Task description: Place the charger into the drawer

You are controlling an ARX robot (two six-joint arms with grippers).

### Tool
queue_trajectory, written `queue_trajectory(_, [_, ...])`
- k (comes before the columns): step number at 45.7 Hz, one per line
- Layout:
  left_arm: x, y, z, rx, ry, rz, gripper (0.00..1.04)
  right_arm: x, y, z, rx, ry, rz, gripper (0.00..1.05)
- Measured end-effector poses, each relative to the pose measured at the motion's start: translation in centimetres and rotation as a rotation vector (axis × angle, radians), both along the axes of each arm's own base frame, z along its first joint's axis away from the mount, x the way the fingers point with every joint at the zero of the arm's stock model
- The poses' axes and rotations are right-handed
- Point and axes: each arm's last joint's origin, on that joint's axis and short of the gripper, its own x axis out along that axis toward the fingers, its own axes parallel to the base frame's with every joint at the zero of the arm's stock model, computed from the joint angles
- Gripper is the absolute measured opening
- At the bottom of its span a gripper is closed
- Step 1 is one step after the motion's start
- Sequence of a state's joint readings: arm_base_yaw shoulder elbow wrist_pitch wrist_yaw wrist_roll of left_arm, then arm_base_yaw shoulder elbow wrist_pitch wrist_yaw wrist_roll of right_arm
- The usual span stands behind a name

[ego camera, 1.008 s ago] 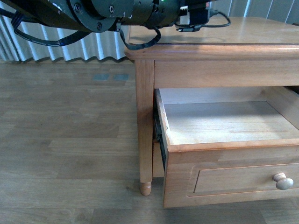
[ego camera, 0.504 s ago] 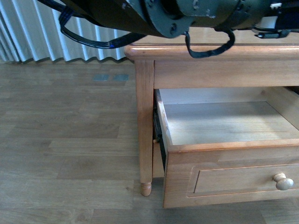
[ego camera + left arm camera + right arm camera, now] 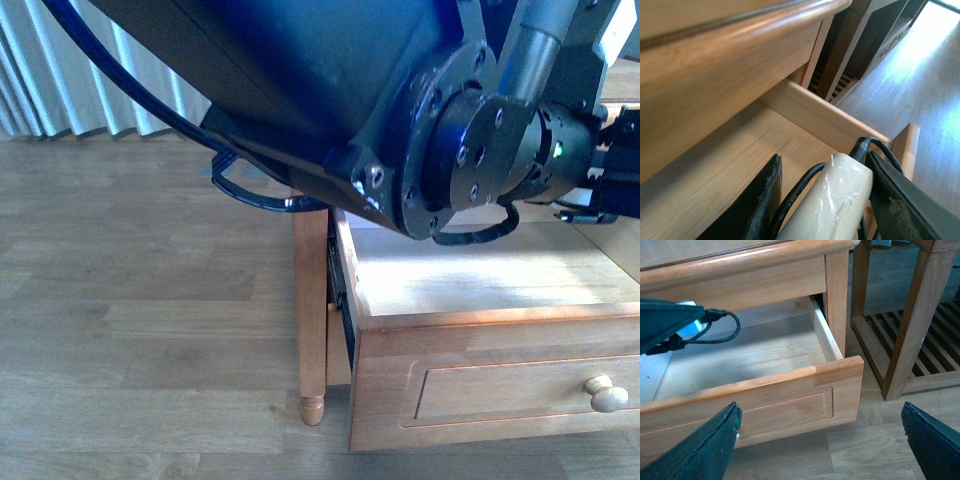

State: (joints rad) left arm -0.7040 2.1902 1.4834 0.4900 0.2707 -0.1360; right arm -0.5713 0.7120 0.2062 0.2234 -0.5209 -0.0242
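one arm, the left arm (image 3: 400, 100), fills the front view from ten to two o'clock, over the desk (image 3: 311, 300) and its open drawer (image 3: 480, 318), which lies at four o'clock with its round knob (image 3: 605, 393) at the far right. the left gripper (image 3: 832, 195) has its jaws pinching the charger (image 3: 840, 200), white block and black cable (image 3: 800, 192) between them, above the drawer's pale floor; whether it touches the floor i cannot tell. the right gripper (image 3: 820, 445) hangs outside the drawer front, at six o'clock from it, jaws spread wide.
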Motion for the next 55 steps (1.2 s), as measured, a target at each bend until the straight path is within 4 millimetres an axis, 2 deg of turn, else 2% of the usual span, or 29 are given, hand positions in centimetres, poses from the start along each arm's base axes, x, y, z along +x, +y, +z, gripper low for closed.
queue_trajectory(10, [0.7, 0.2, -2.3, 0.044, 0.051, 0.020, 0.48, 0.0, 0.0, 0.0, 0.000, 0.000, 0.001, 0.96])
queue_trajectory(17, [1.3, 0.8, -2.9, 0.063, 0.057, 0.063, 0.81, 0.0, 0.0, 0.0, 0.000, 0.000, 0.000, 0.96])
queue_trajectory(22, [1.5, 1.1, -2.7, 0.066, 0.045, 0.088, 1.00, 0.0, 0.0, 0.0, 0.000, 0.000, 0.000, 0.96])
queue_trajectory(30, [0.5, 1.8, -0.6, 0.056, -0.009, 0.102, 0.99, 0.0, 0.0, 0.0, 0.000, 0.000, 0.000, 0.96])
queue_trajectory(41, [-1.8, 2.8, 3.6, 0.017, -0.111, 0.109, 0.99, 0.0, 0.0, 0.0, 0.000, 0.000, 0.000, 0.96])
queue_trajectory(49, [-3.7, 4.3, 6.0, -0.002, -0.170, 0.154, 0.99, 0.0, 0.0, 0.0, 0.000, 0.000, 0.000, 0.96])
queue_trajectory(55, [-4.9, 6.1, 7.6, -0.017, -0.213, 0.255, 0.99, 0.0, 0.0, 0.0, 0.000, 0.000, 0.000, 0.96])
